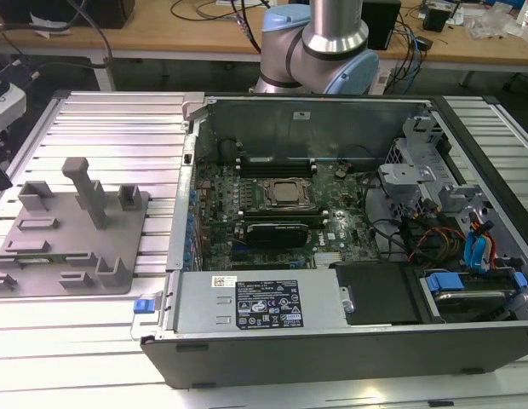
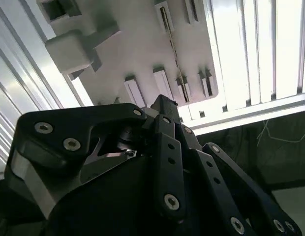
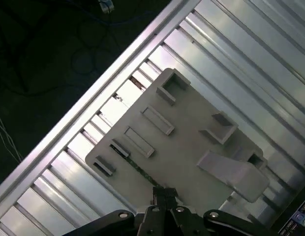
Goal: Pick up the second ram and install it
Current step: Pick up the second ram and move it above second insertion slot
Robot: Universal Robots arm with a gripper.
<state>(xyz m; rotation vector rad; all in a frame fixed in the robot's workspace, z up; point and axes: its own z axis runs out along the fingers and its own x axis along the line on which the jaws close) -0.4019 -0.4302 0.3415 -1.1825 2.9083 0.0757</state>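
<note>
My gripper hangs high above the grey fixture plate, and its dark fingers meet at the tips with nothing between them. In the second wrist view the gripper points at the same fixture plate. A thin dark strip, apparently the second ram, stands on edge in a slot of the plate just ahead of the fingertips. It shows in the second wrist view as a narrow dark line, the ram. In the exterior view the fixture plate lies left of the open computer case.
The motherboard inside the case carries a silver processor with dark memory slots behind it. A black block sits in front of the processor. Cables and drive bays fill the case's right side. The arm's base stands behind the case.
</note>
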